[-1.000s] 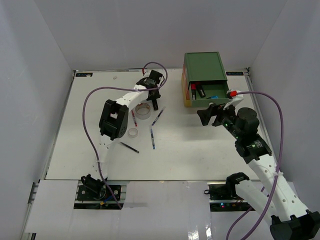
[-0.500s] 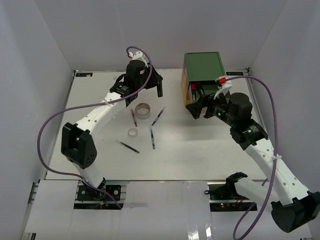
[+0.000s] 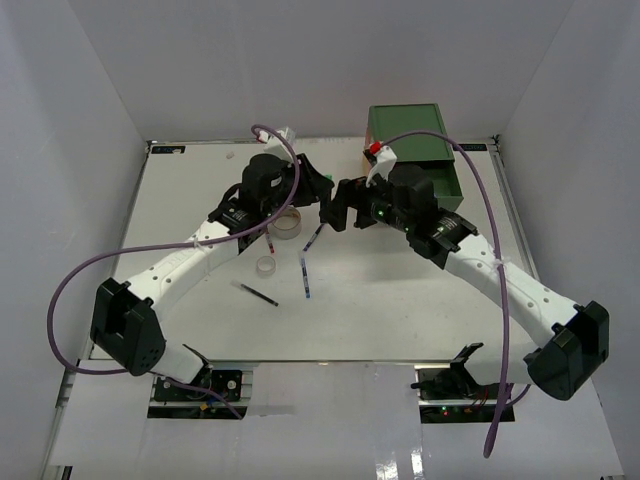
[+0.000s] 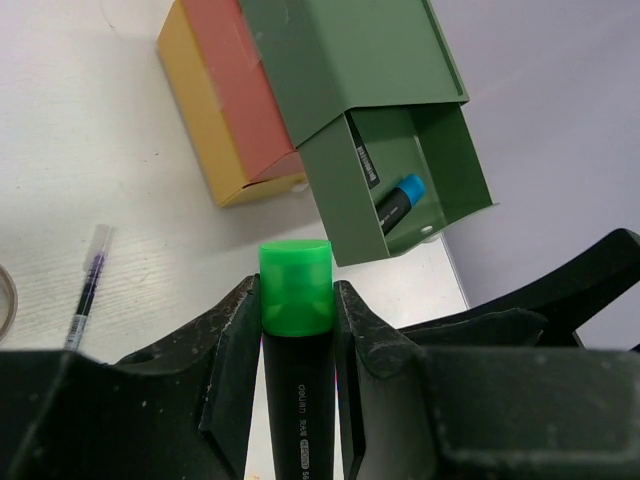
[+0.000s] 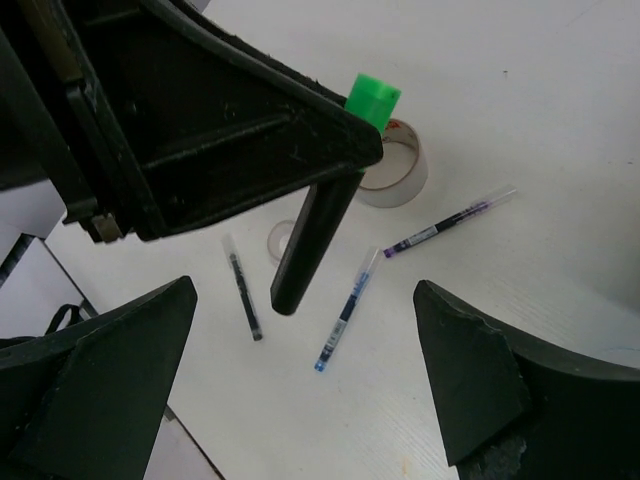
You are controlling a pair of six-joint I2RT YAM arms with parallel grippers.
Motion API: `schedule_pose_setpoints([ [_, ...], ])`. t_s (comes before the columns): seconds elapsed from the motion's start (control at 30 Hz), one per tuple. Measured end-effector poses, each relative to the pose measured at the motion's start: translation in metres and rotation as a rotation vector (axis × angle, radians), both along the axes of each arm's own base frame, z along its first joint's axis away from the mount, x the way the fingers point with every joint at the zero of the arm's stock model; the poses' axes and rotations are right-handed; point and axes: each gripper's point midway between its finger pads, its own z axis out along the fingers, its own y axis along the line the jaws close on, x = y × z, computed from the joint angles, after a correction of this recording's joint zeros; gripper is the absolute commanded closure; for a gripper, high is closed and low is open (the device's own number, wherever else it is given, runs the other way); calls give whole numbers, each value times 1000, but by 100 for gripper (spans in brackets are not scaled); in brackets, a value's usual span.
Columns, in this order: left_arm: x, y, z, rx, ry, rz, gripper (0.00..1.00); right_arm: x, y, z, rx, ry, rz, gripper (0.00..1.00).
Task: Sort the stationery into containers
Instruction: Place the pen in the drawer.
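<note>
My left gripper is shut on a black highlighter with a green cap and holds it above the table, left of the drawer unit. The unit's green top drawer is pulled open, with a blue-capped highlighter and another black one inside. The orange and yellow drawers are shut. My right gripper is open and empty, facing the left gripper closely. On the table lie a grey tape roll, a small whitish roll and several thin pens.
The pens lie scattered in mid-table, with a dark one nearer the front. White walls close in the table on three sides. My right arm stretches across in front of the drawer unit.
The left gripper rose from beside the grey tape roll and now hovers right of it with the highlighter. The right gripper swung left from the open drawer to face the left gripper.
</note>
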Motion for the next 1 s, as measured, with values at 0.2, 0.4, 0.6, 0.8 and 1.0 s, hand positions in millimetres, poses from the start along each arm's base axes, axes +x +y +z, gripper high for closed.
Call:
schedule_pose_setpoints([
  [0.2, -8, 6, 4, -21, -29, 0, 70, 9, 23, -2, 3, 19, 4, 16],
  [0.4, -15, 14, 26, -62, -102, 7, 70, 18, 37, -3, -2, 31, 3, 35],
  [0.6, -22, 16, 34, -71, -140, -5, 69, 19, 45, -4, 10, 41, 5, 63],
  [0.8, -24, 15, 29, -69, -154, -15, 63, 17, 47, -5, 15, 54, -7, 92],
  [1.0, -22, 20, 30, -41, -176, -4, 13, 26, 39, -6, -3, 41, -73, 92],
])
